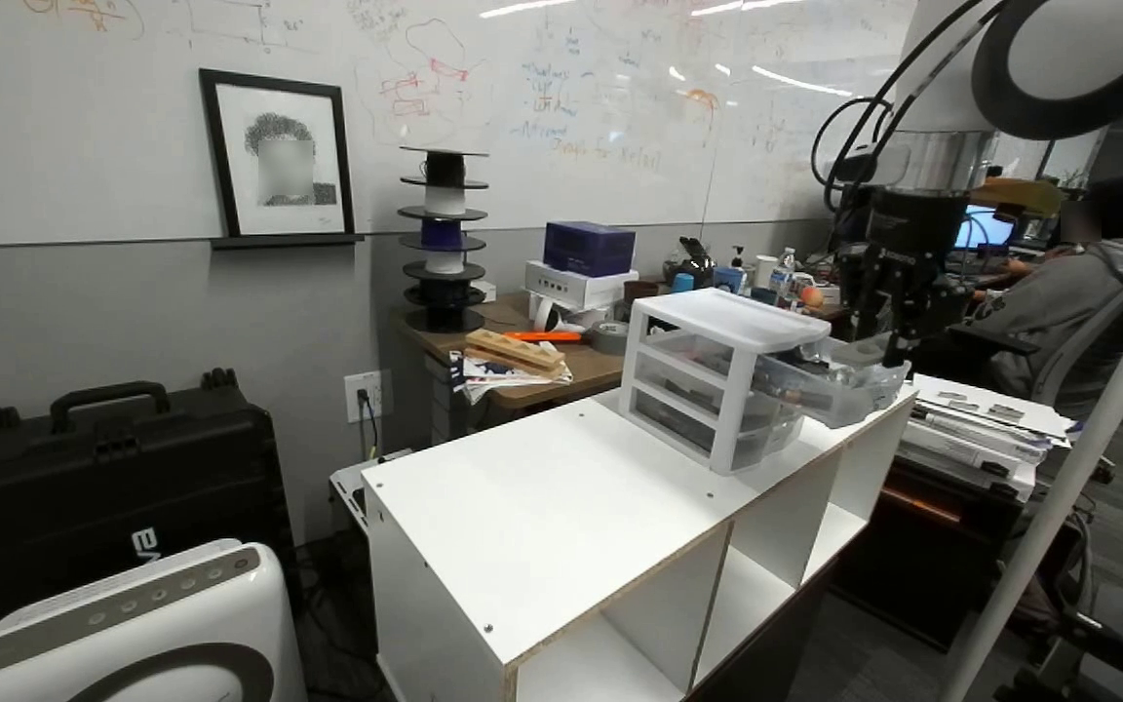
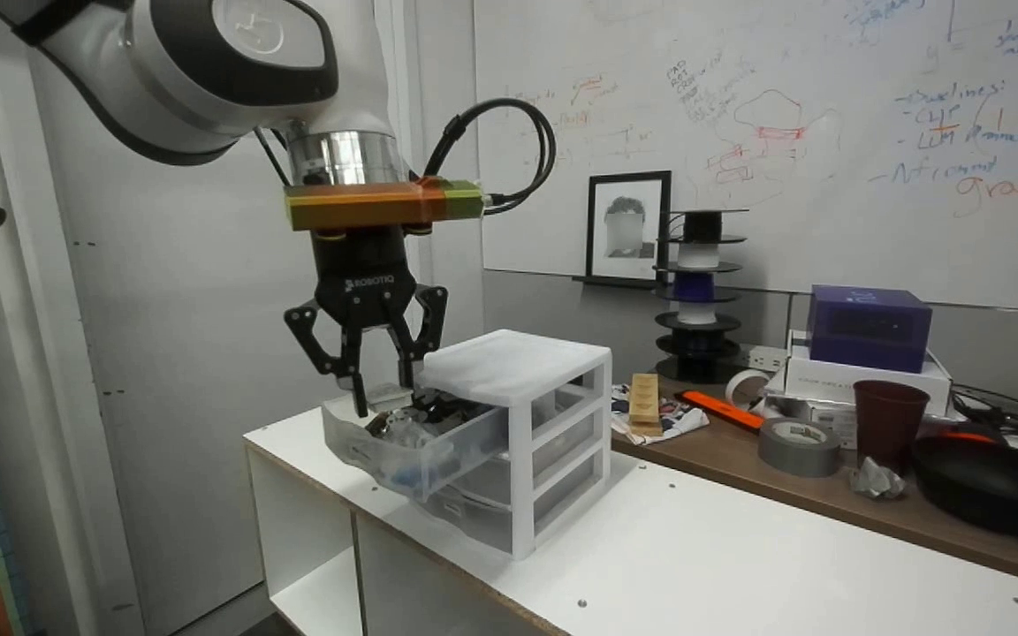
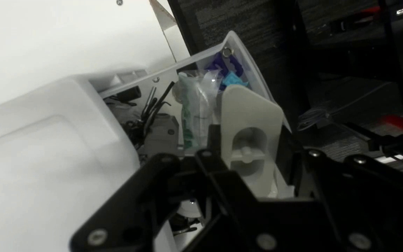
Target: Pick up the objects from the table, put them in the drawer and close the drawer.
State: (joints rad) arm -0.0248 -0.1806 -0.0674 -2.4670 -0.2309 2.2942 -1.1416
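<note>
The shallow translucent-white plastic drawer [image 2: 465, 452] stands pulled out from the top tier of the small white-framed desktop drawer unit [image 2: 522, 468], which sits on the large white flat-topped worktop [image 1: 532, 517]. Above it the robot's black fingers [image 3: 214, 137] point downward and, in the wrist view, press against both sides of an off-white plastic piece [image 3: 245, 112] with a rounded recess; they appear to be grasping it. The piece is over or within the drawer, near its front; whether it touches anything underneath cannot be told. Alongside it in the drawer lie a clear plastic bag [image 3: 203, 108] with green in it, a purple item [image 3: 217, 63], a bright blue scrap [image 3: 233, 79] and some thin dark rods [image 3: 155, 107].

The step in hand looks like setting this piece down. The next move calls for seating it inside the front wall, parting the fingers and lifting straight up. Pushing the drawer home should come only after that, since anything standing above the rim could catch.
</note>
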